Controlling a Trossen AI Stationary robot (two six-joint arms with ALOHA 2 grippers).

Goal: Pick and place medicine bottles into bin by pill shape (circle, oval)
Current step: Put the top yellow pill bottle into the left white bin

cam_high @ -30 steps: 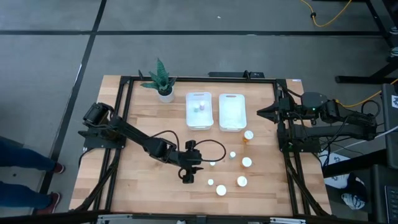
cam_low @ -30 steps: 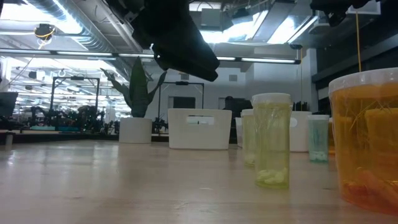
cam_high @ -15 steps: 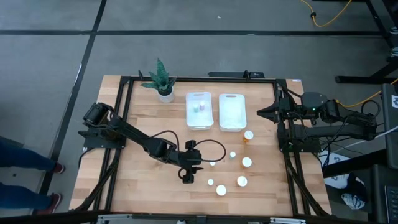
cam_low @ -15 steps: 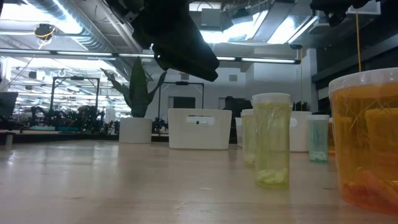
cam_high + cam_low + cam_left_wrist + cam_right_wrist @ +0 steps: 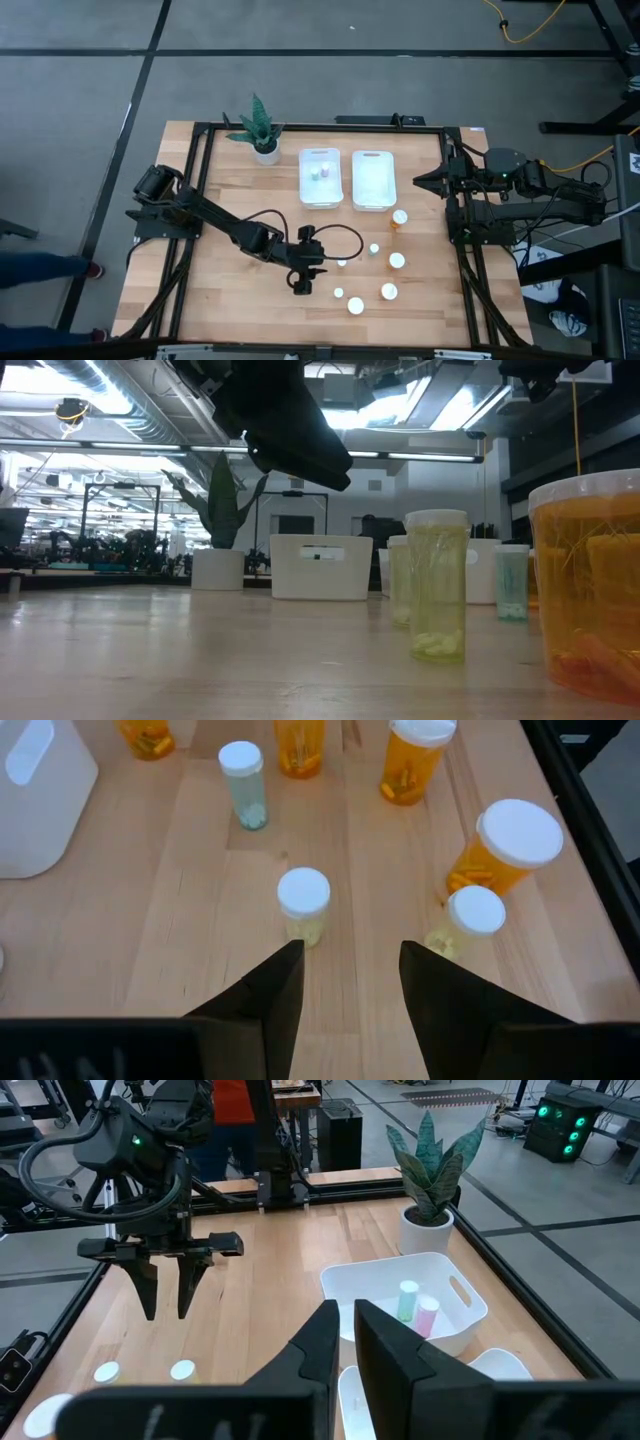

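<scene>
Grey concrete floor (image 5: pixel 330 80) surrounds the wooden table (image 5: pixel 225 300); bright ceiling lights (image 5: pixel 460 405) glow over a workshop beyond.

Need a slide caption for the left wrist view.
Open left gripper hovers above a small pale-green white-capped bottle on the wooden table.

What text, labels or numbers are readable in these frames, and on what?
None readable.
Left bin: small dark mark on its front wall in the low view, too small to read.
Medicine bottles: no printed label shows on the ones near the left gripper, in any view.
Right bin: no marking visible.
Back of the room in the low view: signs or screens, if any, are too blurred to read.
</scene>
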